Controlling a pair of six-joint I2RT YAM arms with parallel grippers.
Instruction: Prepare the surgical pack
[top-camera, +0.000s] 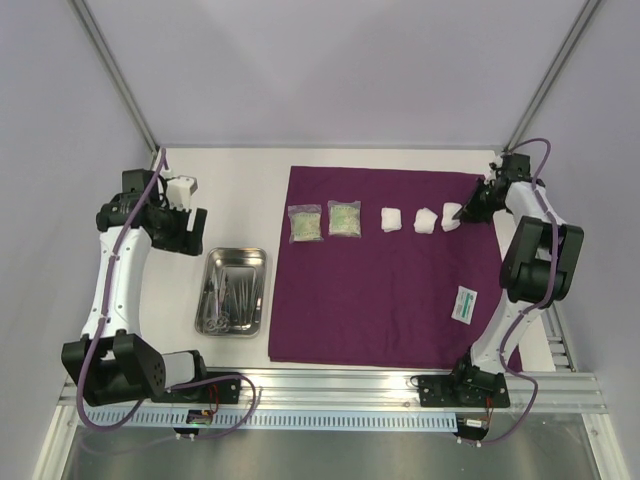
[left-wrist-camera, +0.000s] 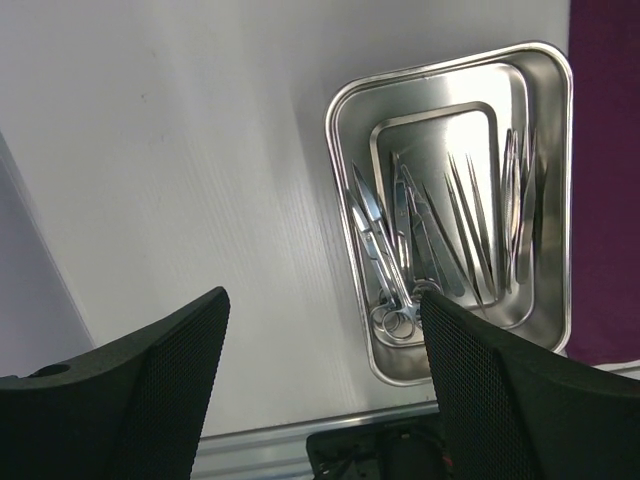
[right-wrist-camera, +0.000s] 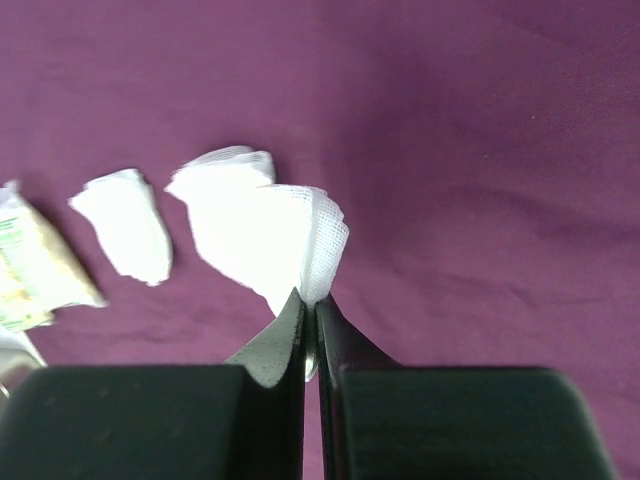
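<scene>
A deep-purple fabric sheet (top-camera: 380, 290) lies flat on the table. On it lie two clear packets (top-camera: 305, 223), three white gauze pads in a row (top-camera: 390, 219) and a small green-printed packet (top-camera: 462, 303). My right gripper (top-camera: 457, 213) is shut on the rightmost gauze pad (right-wrist-camera: 300, 235) at the sheet's far right. A steel tray (top-camera: 258, 262) left of the sheet holds scissors (left-wrist-camera: 385, 270) and tweezers (left-wrist-camera: 470, 225). My left gripper (top-camera: 190, 230) is open and empty, above the bare table left of the tray.
The steel tray (left-wrist-camera: 345, 110) has a stepped floor. An aluminium rail (top-camera: 330, 385) runs along the near edge. Frame posts rise at the back corners. White walls enclose the table.
</scene>
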